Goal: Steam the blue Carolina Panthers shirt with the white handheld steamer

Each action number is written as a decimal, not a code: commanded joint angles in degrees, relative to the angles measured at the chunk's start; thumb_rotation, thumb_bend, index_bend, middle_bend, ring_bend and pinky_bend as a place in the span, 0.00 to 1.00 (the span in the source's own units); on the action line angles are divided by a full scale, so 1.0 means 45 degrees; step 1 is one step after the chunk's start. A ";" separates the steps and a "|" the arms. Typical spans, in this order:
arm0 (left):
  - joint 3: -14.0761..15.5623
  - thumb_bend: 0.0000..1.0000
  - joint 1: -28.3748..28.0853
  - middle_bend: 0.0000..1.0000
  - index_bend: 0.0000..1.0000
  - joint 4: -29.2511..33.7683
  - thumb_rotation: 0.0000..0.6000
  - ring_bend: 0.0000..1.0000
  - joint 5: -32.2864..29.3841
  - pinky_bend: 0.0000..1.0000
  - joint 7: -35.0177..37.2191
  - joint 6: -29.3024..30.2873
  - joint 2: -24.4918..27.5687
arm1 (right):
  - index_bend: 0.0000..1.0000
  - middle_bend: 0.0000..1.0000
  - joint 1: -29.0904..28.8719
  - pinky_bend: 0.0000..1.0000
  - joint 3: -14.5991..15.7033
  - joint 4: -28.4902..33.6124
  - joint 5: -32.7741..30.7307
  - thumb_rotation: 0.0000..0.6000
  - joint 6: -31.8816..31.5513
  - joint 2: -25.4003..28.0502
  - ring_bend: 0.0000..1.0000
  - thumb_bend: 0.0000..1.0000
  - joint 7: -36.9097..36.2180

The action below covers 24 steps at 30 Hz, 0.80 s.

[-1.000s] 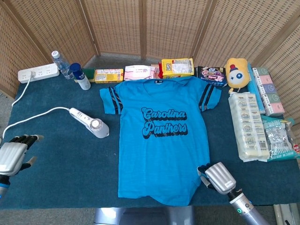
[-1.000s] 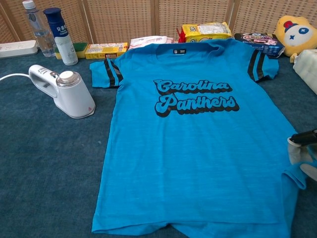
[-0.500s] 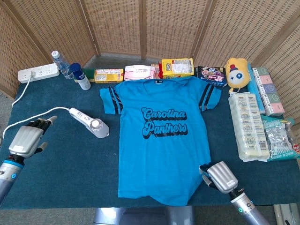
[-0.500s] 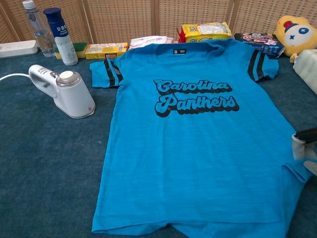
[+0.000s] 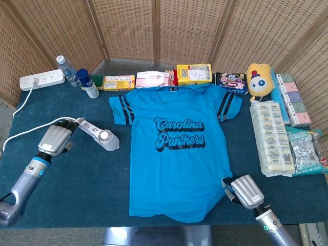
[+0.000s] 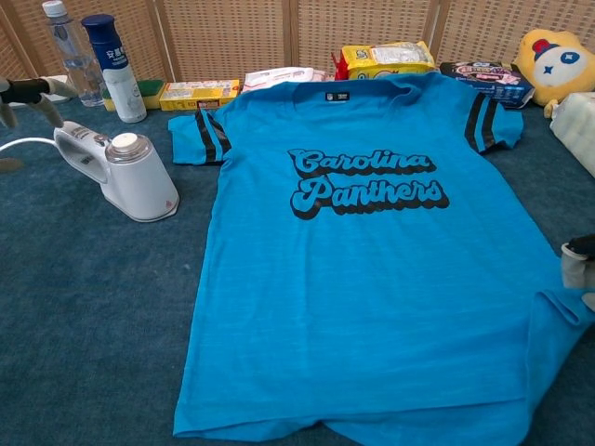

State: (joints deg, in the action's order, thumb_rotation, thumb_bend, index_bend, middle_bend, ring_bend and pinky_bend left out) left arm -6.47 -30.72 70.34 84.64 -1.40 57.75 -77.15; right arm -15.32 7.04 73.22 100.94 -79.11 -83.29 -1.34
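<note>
The blue Carolina Panthers shirt [image 5: 177,154] [image 6: 372,269] lies flat, front up, on the dark teal table. To its left the white handheld steamer [image 5: 100,135] [image 6: 125,172] rests on the cloth, with its cord [image 5: 28,130] running left. My left hand [image 5: 55,138] is just left of the steamer's handle with its fingers spread, holding nothing; only its fingertips [image 6: 23,91] show in the chest view. At the lower right hem corner, my right hand [image 5: 245,190] [image 6: 581,269] pinches the shirt, and the corner is folded up there.
Along the back edge stand a power strip [image 5: 42,79], a water bottle [image 5: 63,67], a blue-capped spray can [image 5: 87,83] and several snack boxes [image 5: 193,73]. A yellow plush toy [image 5: 259,79] and wrapped packs [image 5: 271,137] fill the right side. A wicker screen stands behind.
My left hand has come in lower from the table's left front edge and moved right, up to the steamer's handle. My right hand has shifted slightly right, drawing the hem corner with it.
</note>
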 commanded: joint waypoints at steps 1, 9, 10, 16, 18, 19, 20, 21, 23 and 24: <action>-0.0103 0.34 -0.0548 0.26 0.04 -0.0698 1.00 0.18 0.0163 0.31 0.0329 -0.0239 -0.0627 | 0.64 0.63 0.0026 0.78 -0.0028 -0.0054 -0.0046 1.00 -0.0026 0.0011 0.67 0.59 -0.0055; -0.0063 0.34 -0.1209 0.26 0.04 -0.1749 1.00 0.18 0.0251 0.31 0.0610 -0.0604 -0.1375 | 0.64 0.63 0.0054 0.78 -0.0098 -0.0134 -0.0156 1.00 -0.0034 0.0048 0.67 0.59 -0.0144; -0.0059 0.34 -0.1256 0.26 0.04 -0.1839 1.00 0.18 0.0255 0.31 0.0636 -0.0621 -0.1435 | 0.64 0.63 0.0057 0.78 -0.0101 -0.0140 -0.0163 1.00 -0.0036 0.0054 0.67 0.60 -0.0148; 0.0010 0.34 -0.1594 0.26 0.04 -0.2515 1.00 0.17 0.0237 0.30 0.0867 -0.0863 -0.1809 | 0.65 0.64 0.0090 0.78 -0.0134 -0.0146 -0.0235 1.00 -0.0037 0.0089 0.67 0.60 -0.0153; 0.0023 0.34 -0.1747 0.26 0.04 -0.2777 1.00 0.17 0.0240 0.30 0.0915 -0.0966 -0.1947 | 0.65 0.64 0.0100 0.78 -0.0149 -0.0139 -0.0260 1.00 -0.0035 0.0100 0.67 0.60 -0.0140; 0.0021 0.34 -0.1831 0.26 0.04 -0.2914 1.00 0.17 0.0233 0.30 0.0939 -0.1026 -0.2021 | 0.65 0.64 0.0101 0.78 -0.0156 -0.0135 -0.0271 1.00 -0.0029 0.0101 0.67 0.59 -0.0133; 0.0015 0.34 -0.1917 0.26 0.04 -0.3046 1.00 0.17 0.0216 0.30 0.0971 -0.1101 -0.2096 | 0.65 0.64 0.0103 0.78 -0.0163 -0.0126 -0.0283 1.00 -0.0021 0.0102 0.67 0.59 -0.0125; 0.0007 0.34 -0.2012 0.26 0.04 -0.3169 1.00 0.17 0.0198 0.30 0.1009 -0.1192 -0.2170 | 0.65 0.64 0.0104 0.78 -0.0171 -0.0116 -0.0293 1.00 -0.0017 0.0105 0.67 0.59 -0.0117; -0.0002 0.34 -0.2157 0.26 0.04 -0.3331 1.00 0.17 0.0171 0.30 0.1086 -0.1324 -0.2268 | 0.65 0.64 0.0113 0.78 -0.0182 -0.0105 -0.0306 1.00 -0.0022 0.0103 0.67 0.59 -0.0106; -0.0005 0.34 -0.2214 0.26 0.04 -0.3389 1.00 0.17 0.0162 0.30 0.1145 -0.1351 -0.2309 | 0.65 0.64 0.0122 0.78 -0.0187 -0.0096 -0.0315 1.00 -0.0031 0.0103 0.67 0.59 -0.0102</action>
State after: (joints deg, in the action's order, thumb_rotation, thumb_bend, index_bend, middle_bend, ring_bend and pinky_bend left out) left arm -6.46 -40.36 55.40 85.47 3.44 51.92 -87.25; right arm -14.77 6.20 72.78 99.52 -79.25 -82.83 -1.81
